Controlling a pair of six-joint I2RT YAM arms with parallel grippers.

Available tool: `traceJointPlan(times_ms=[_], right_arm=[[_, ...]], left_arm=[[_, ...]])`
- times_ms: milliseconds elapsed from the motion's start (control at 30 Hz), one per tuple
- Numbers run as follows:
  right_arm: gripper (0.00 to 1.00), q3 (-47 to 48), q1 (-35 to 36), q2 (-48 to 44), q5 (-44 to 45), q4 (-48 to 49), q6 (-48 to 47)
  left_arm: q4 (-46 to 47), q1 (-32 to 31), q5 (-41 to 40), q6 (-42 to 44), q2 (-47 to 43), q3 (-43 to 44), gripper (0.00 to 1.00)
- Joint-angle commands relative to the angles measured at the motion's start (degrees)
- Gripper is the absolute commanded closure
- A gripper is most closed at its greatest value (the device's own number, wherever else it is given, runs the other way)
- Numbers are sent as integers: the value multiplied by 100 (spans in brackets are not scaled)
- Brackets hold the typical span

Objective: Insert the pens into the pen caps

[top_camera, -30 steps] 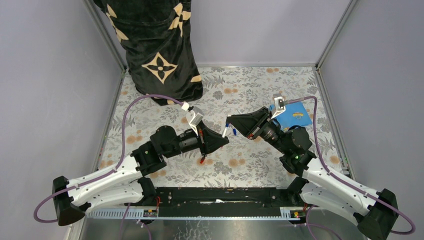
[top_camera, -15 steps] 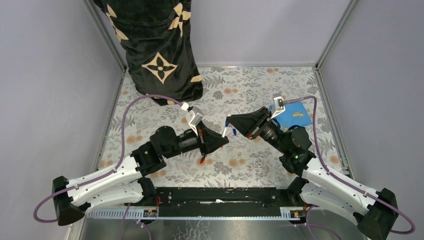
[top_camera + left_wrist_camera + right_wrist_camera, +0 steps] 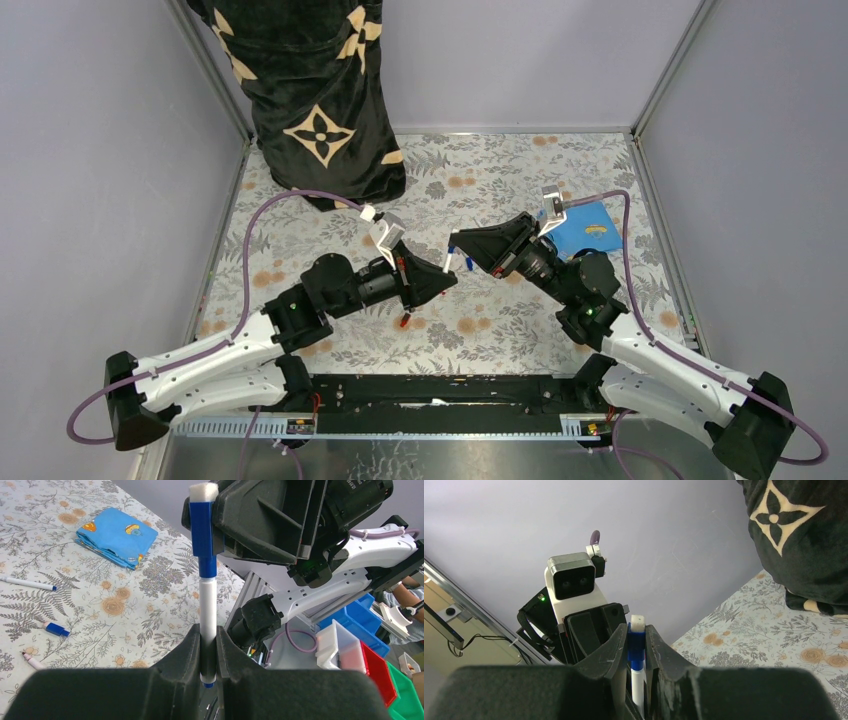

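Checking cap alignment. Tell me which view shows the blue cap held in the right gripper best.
Left wrist: the blue cap shows full length, meeting the pen in the left gripper. Right wrist shows it between the right gripper's fingers; top external shows a tiny blue speck.

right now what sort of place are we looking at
Likely a robotics lab test cell: plain grey wall panels fence a floral-patterned tabletop, with blue, red and green plastic parts bins beyond its edge.
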Motion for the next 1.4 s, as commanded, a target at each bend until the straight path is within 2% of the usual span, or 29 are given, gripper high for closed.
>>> traceJointPlan(times_ms=[0,233,633,700,800,933,1200,1300,1367], right_arm=[[100,55,5,2,-423,144,-150],[100,172,12,120,-1401,-107,-374],[100,164,23,-147,-1703,-1181,-726],[96,187,22,-248,-1582,-1220,-726],[81,283,23,-309,-1495,-1095,-634],[67,433,23,-286,-1505,-926,-504],[51,640,23,-405,-1327,-1006,-493],[46,890,21,-485,-991,-1437,-651],[42,1267,19,-477,-539,-2245,-890]], left_arm=[[502,-3,-541,-142,-141,-9,100],[457,7,-544,-32,-150,198,100],[486,4,-357,205,-165,470,100],[450,2,-349,219,-196,477,100],[422,5,-345,206,-225,450,100],[355,6,-263,189,-232,447,100],[208,7,-343,172,-393,357,100],[180,5,-334,175,-401,342,100],[167,7,-323,154,-405,332,100]])
